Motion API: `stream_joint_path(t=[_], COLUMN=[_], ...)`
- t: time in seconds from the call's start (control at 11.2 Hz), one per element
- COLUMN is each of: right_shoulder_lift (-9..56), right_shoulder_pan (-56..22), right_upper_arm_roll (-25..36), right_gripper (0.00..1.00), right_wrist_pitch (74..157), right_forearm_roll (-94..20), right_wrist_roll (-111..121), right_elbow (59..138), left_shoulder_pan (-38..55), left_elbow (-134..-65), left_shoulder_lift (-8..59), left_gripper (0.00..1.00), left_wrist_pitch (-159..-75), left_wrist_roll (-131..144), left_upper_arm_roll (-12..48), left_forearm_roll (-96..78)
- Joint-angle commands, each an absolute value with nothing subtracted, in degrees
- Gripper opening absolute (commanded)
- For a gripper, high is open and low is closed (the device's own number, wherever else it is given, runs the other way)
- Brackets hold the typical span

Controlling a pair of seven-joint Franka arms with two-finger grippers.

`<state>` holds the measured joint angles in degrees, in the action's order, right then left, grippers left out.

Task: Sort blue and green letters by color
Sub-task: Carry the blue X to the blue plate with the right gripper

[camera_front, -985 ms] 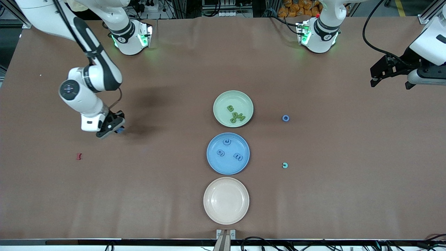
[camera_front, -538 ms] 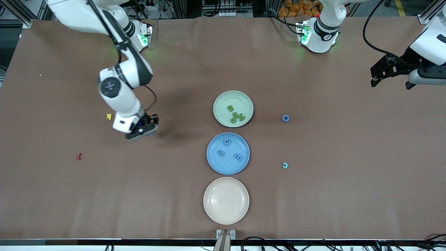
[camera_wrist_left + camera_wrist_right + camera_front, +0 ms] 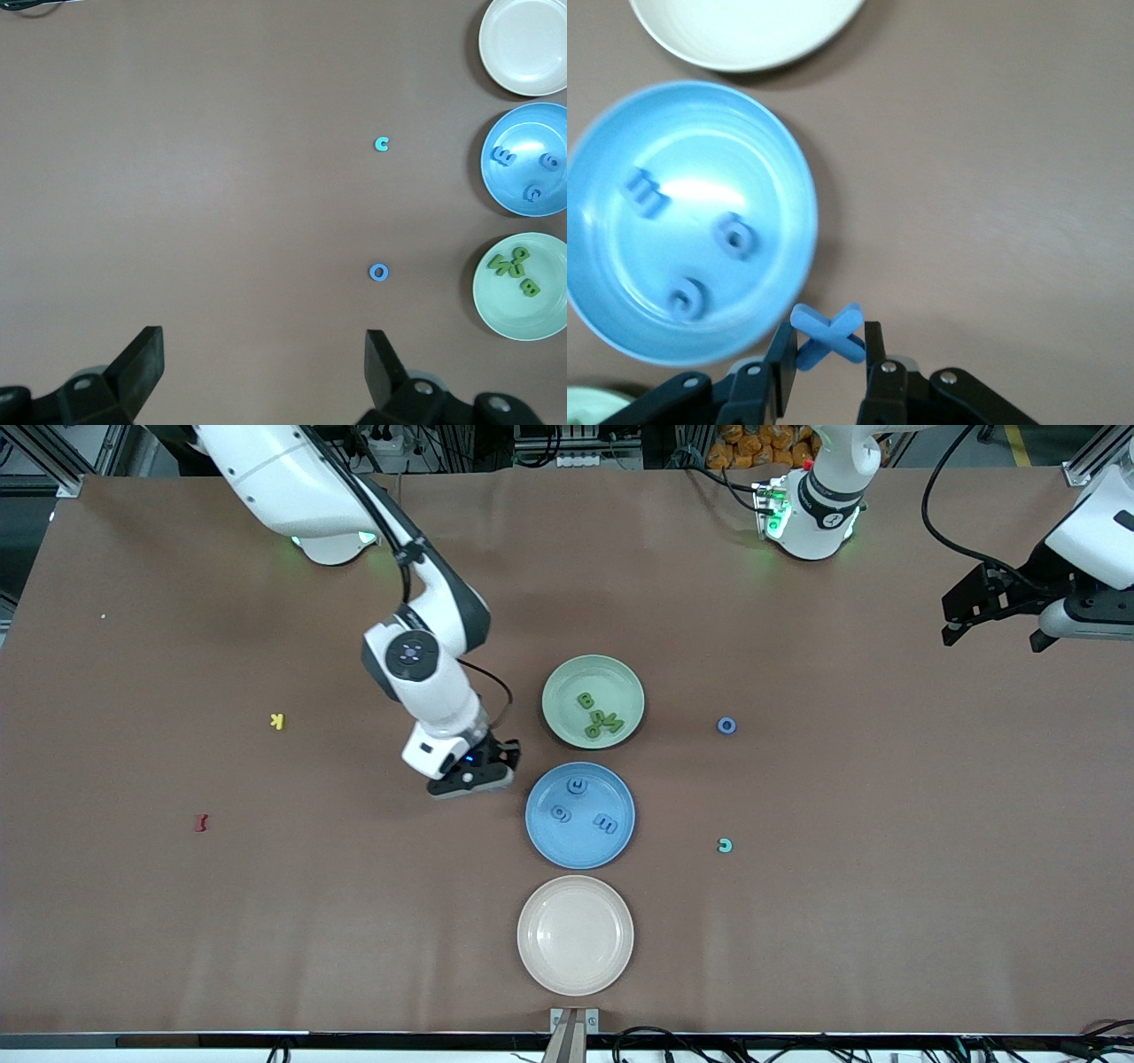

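Note:
My right gripper (image 3: 483, 775) (image 3: 826, 341) is shut on a blue x (image 3: 827, 335) and hangs over the table just beside the rim of the blue plate (image 3: 580, 859) (image 3: 620, 292), toward the right arm's end. Three blue letters (image 3: 606, 823) lie in that plate. The green plate (image 3: 571, 680) holds several green letters (image 3: 602, 720). A blue o (image 3: 726, 725) (image 3: 379, 272) and a lighter blue c (image 3: 725, 845) (image 3: 382, 143) lie loose on the table toward the left arm's end. My left gripper (image 3: 990, 636) (image 3: 263, 354) waits open and empty, high over that end.
An empty beige plate (image 3: 575, 934) stands nearest the front camera, in line with the blue and green plates. A small yellow K (image 3: 277, 721) and a dark red letter (image 3: 201, 823) lie toward the right arm's end.
The right arm has swung from near its end of the table to the blue plate's rim, carrying the blue x. The yellow K has come into view. The left arm has not moved.

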<state>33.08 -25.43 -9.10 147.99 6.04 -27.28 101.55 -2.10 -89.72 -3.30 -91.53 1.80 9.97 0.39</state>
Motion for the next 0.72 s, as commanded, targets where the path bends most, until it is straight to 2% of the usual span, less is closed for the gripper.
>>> stream_joint_path(t=[0.0, 0.27, 0.36, 0.45, 0.54, 0.63], right_shoulder_lift=[40.9, 44.9, 45.8, 45.9, 45.9, 45.7], right_shoulder_pan=[-28.7, -30.8, -31.5, -31.7, -31.7, -31.4], right_upper_arm_roll=[-8.7, -8.6, -8.6, -8.6, -8.6, -8.6], right_gripper=[0.25, 0.27, 0.35, 0.47, 0.97, 1.0], right_wrist_pitch=[148.4, 159.4, 162.0, 162.2, 162.2, 162.0], right_forearm_roll=[6.1, 6.2, 6.2, 6.2, 6.1, 5.9], right_wrist_roll=[-32.2, -33.2, -33.7, -33.7, -33.8, -33.5], right_elbow=[89.7, 87.6, 87.5, 87.5, 87.5, 87.5], left_shoulder_pan=[-2.5, -2.5, -2.5, -2.5, -2.5, -2.5], left_elbow=[-89.6, -89.6, -89.6, -89.6, -89.6, -89.6], left_shoulder_lift=[-3.8, -3.7, -3.7, -3.7, -3.7, -3.7], left_gripper=[1.0, 1.0, 1.0, 1.0, 1.0, 1.0], left_wrist_pitch=[-91.7, -91.7, -91.7, -91.7, -91.7, -91.7], left_wrist_roll=[1.5, 1.4, 1.4, 1.4, 1.4, 1.4], left_upper_arm_roll=[9.9, 9.9, 9.8, 9.8, 9.8, 9.8], left_forearm_roll=[-0.8, -0.9, -0.9, -0.9, -0.9, -0.9])
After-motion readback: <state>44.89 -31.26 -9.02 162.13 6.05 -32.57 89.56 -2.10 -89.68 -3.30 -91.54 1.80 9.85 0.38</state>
